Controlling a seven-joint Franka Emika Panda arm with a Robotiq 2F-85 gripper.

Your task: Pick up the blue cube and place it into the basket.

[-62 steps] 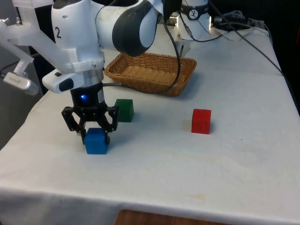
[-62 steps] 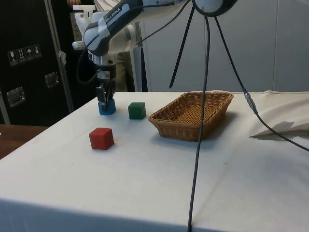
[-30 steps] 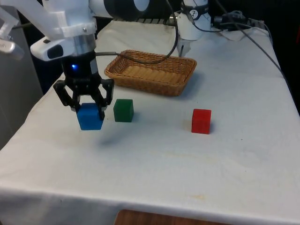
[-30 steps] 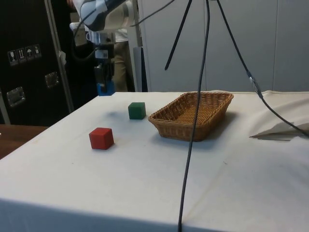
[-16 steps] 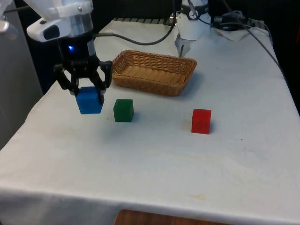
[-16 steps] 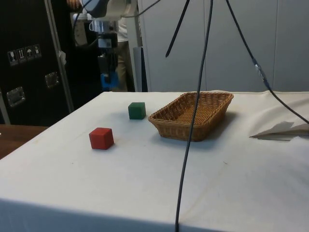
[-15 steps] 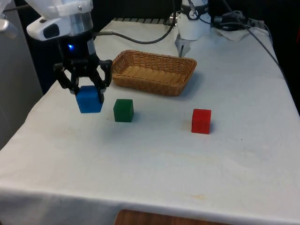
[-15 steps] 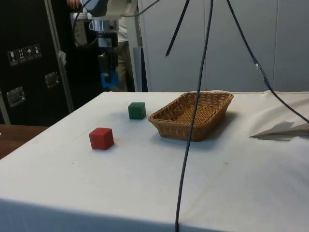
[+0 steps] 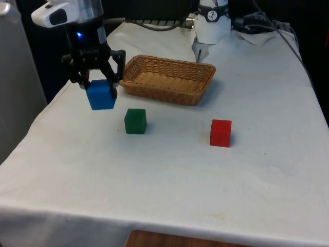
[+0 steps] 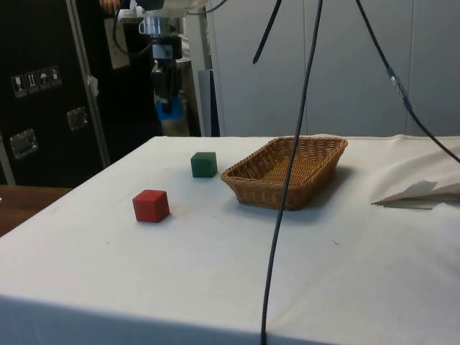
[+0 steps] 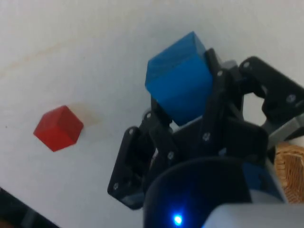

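My gripper (image 9: 98, 88) is shut on the blue cube (image 9: 101, 95), which hangs well above the table near the front view's left edge. From the side, the blue cube (image 10: 169, 109) sits between the fingers of the gripper (image 10: 167, 108), high over the table's far corner. Up close, the blue cube (image 11: 179, 84) is clamped between two black fingers (image 11: 217, 102). The wicker basket (image 9: 165, 79) stands on the cloth to the front view's right of the gripper and farther back. In the side view the basket (image 10: 287, 171) is empty.
A green cube (image 9: 135, 121) rests on the cloth just ahead of the basket's near left corner, below and right of the held cube. A red cube (image 9: 221, 133) sits farther to the front view's right. Black cables (image 10: 291, 172) hang across the side view.
The gripper has lifted the blue cube off the table, risen steadily and drifted back towards the basket's end of the table. The green and red cubes have stayed put.
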